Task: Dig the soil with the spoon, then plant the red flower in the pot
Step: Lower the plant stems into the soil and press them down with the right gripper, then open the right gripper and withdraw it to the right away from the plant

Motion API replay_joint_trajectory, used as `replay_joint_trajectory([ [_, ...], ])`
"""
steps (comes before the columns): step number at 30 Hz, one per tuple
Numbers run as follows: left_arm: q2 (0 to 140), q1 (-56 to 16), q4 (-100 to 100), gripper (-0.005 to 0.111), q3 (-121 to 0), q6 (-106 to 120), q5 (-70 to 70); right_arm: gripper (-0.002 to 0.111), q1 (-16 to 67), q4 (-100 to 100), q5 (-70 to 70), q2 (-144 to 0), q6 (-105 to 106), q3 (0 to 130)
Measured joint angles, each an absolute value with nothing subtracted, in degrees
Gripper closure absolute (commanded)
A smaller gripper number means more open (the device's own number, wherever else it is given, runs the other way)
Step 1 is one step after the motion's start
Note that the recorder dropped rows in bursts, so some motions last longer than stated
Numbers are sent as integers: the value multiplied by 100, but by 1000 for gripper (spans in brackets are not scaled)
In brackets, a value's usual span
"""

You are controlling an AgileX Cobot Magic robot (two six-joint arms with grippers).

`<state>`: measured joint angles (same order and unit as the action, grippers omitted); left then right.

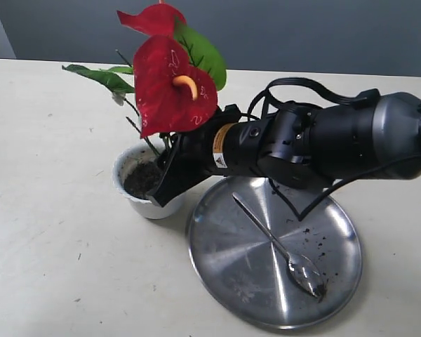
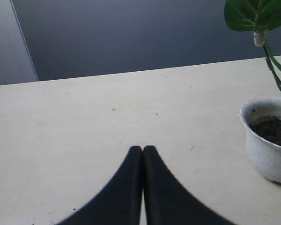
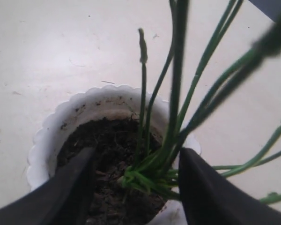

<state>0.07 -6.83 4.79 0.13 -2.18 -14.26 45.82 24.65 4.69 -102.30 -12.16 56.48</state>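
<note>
The red flower (image 1: 172,88) stands with its green stems (image 3: 175,93) bunched in the soil (image 3: 107,140) of the white scalloped pot (image 3: 51,122). My right gripper (image 3: 136,152) is open at the pot, one finger over the soil and the other at the rim, with the stem base in the gap between them. In the exterior view this gripper (image 1: 165,191) reaches across into the pot (image 1: 123,184). The spoon (image 1: 277,246) lies on the steel plate (image 1: 224,260), with dark crumbs near its bowl. My left gripper (image 2: 143,149) is shut on nothing, over bare table beside the pot (image 2: 264,154).
The steel plate sits right next to the pot, under my right arm (image 1: 323,144). A green leaf (image 2: 255,14) hangs over the pot on the left gripper's side. The cream table (image 1: 56,246) runs back to a dark wall.
</note>
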Motion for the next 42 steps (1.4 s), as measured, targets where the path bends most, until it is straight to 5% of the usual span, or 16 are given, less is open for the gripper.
replay_joint_trajectory([
  [18,7,-683,479,106,13,-218,-1426,58,5022,2345,-901,-9787,-1266,5648],
  [19,7,-683,479,106,13,-218,-1426,60,5093,2336,-1029,-9763,-1266,5648],
  [22,7,-683,479,106,13,-218,-1426,91,5320,2308,-1727,-9627,-1266,5648],
  [24,7,-683,479,106,13,-218,-1426,97,5436,2294,-2385,-9535,-1249,5636],
  [42,7,-683,479,106,13,-218,-1426,96,5521,1593,-4846,-5737,-1795,4046],
])
